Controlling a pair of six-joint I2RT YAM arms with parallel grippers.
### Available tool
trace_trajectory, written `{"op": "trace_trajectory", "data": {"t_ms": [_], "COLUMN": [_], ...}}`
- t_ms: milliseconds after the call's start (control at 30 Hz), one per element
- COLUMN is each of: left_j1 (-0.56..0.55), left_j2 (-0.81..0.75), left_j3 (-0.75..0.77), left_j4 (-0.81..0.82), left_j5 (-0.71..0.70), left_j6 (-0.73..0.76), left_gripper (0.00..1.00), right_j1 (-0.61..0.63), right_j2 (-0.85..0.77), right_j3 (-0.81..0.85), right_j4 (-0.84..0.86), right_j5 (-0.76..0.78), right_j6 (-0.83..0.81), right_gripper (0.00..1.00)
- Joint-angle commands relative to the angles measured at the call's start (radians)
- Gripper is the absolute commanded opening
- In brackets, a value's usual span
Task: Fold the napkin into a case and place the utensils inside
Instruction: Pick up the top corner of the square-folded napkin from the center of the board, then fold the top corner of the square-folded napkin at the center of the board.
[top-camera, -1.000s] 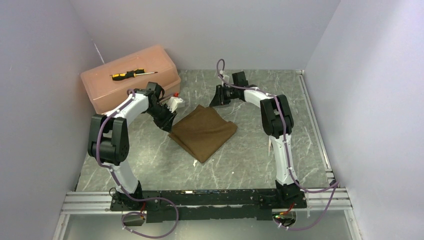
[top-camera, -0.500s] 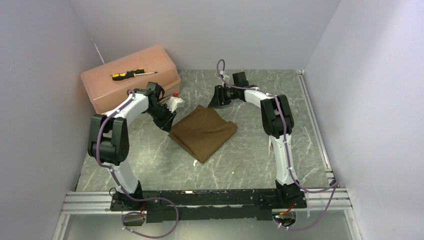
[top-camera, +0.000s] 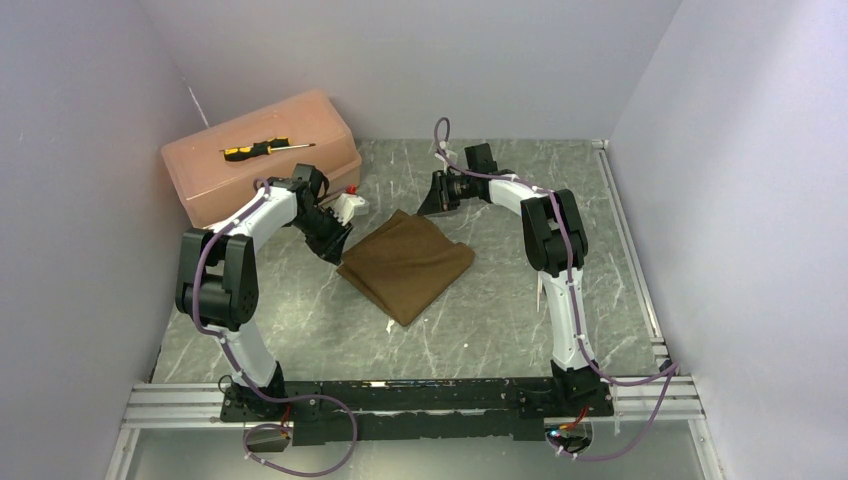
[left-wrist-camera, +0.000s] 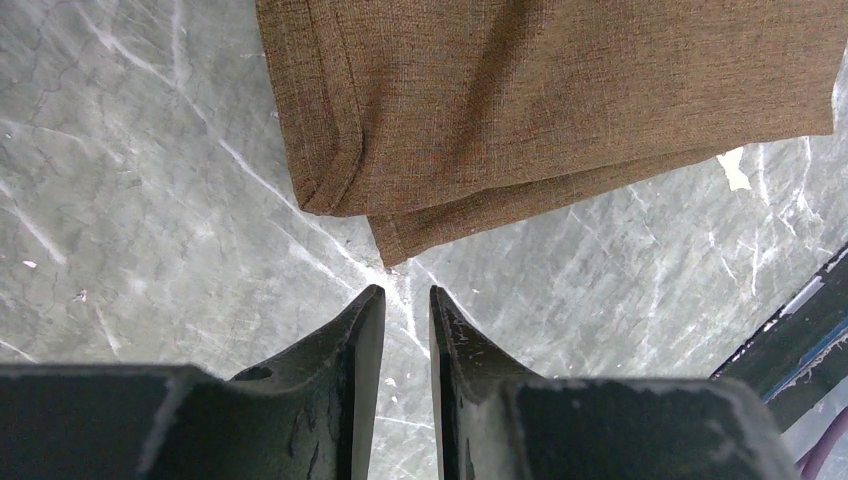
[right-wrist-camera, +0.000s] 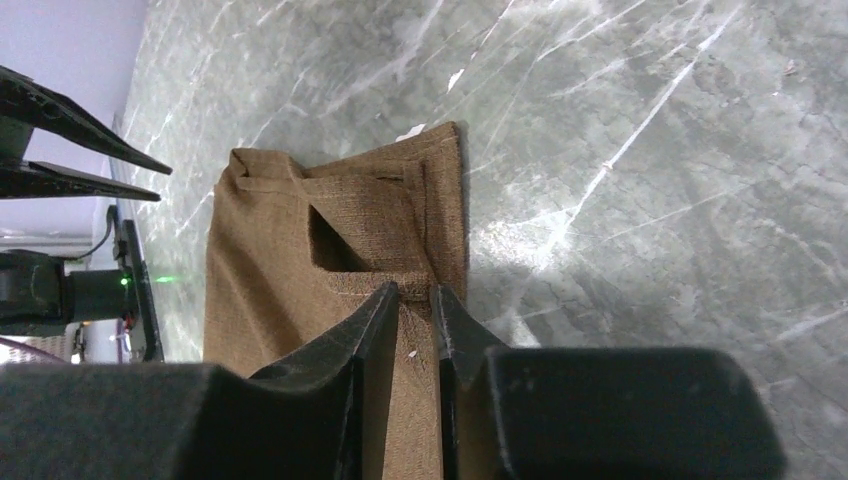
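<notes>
The brown napkin (top-camera: 405, 265) lies folded in a layered square on the marble table. My left gripper (left-wrist-camera: 407, 292) hovers just short of the napkin's (left-wrist-camera: 560, 90) left corner, jaws a narrow gap apart with only bare table between them. My right gripper (right-wrist-camera: 415, 290) is low at the far corner of the napkin (right-wrist-camera: 260, 260). Its fingertips are closed on the hem of the raised top layer, and a dark pocket opening gapes beside them. In the top view the left gripper (top-camera: 335, 245) and right gripper (top-camera: 432, 200) flank the cloth. A thin, pale utensil is partly hidden by the right arm.
A pink box (top-camera: 300, 125) stands at the back left, close behind the left arm, with a yellow-and-black screwdriver (top-camera: 262, 149) on its lid. Walls close in on three sides. A metal rail (top-camera: 630, 250) runs along the table's right edge.
</notes>
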Motion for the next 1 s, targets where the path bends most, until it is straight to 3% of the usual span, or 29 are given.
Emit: {"op": "trace_trajectory", "data": {"t_ms": [0, 167, 433, 967], "left_j1": [0.004, 0.007, 0.008, 0.013], "left_j2": [-0.043, -0.042, -0.041, -0.039], "left_j3": [0.016, 0.022, 0.025, 0.027], "left_j4": [-0.009, -0.011, -0.008, 0.003], "left_j5": [-0.001, -0.005, -0.01, -0.015], "left_j6": [0.005, 0.005, 0.004, 0.001], "left_gripper": [0.29, 0.29, 0.28, 0.22], "right_j1": [-0.002, -0.001, 0.01, 0.207], "right_j2": [-0.017, -0.025, -0.18, -0.486], "right_j3": [0.02, 0.034, -0.097, -0.456], "right_j4": [0.036, -0.002, 0.072, 0.071], "right_j5": [-0.066, -0.073, -0.012, 0.153], "right_j6": [-0.004, -0.027, -0.025, -0.082], "right_gripper": [0.21, 0.0, 0.0, 0.0]}}
